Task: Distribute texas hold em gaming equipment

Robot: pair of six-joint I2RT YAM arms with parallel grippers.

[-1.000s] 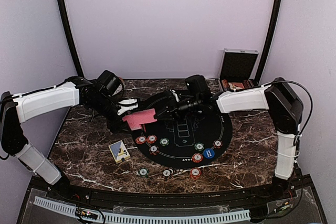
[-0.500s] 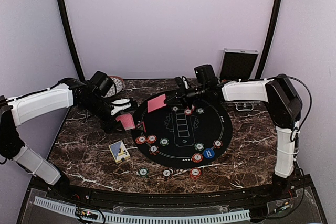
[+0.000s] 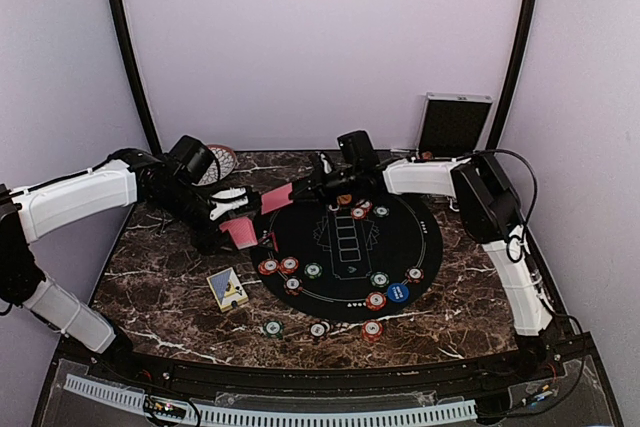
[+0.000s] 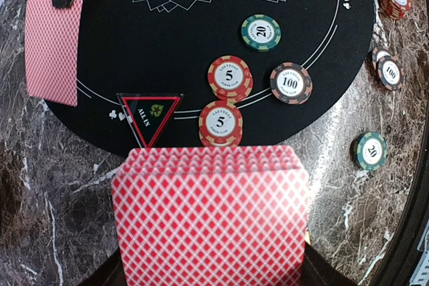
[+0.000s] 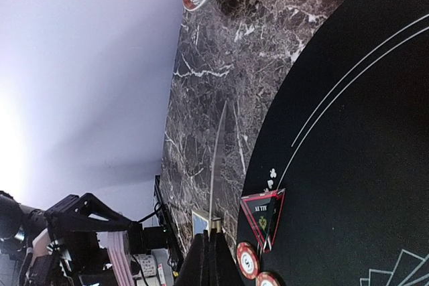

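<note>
My left gripper (image 3: 232, 209) is shut on a fanned deck of red-backed cards (image 3: 241, 233) just off the left edge of the round black mat (image 3: 420, 242). In the left wrist view the deck (image 4: 209, 212) fills the foreground and hides the fingers. My right gripper (image 3: 305, 190) is shut on a single red-backed card (image 3: 276, 197) above the mat's back-left edge. That card also shows in the left wrist view (image 4: 52, 50), and edge-on in the right wrist view (image 5: 216, 159). Poker chips lie on the mat, such as red 5 chips (image 4: 229, 77) and a blue chip (image 3: 398, 293).
A triangular "ALL IN" marker (image 4: 150, 117) lies on the mat's left rim. A card box (image 3: 228, 288) lies on the marble front left. Three chips (image 3: 318, 330) sit off the mat in front. A patterned bowl (image 3: 222, 160) stands back left, and a silver case (image 3: 453, 127) back right.
My right gripper has carried the single card from the deck to the back, then left to the mat's back-left edge. My left gripper drew back left with the deck, then stayed still.
</note>
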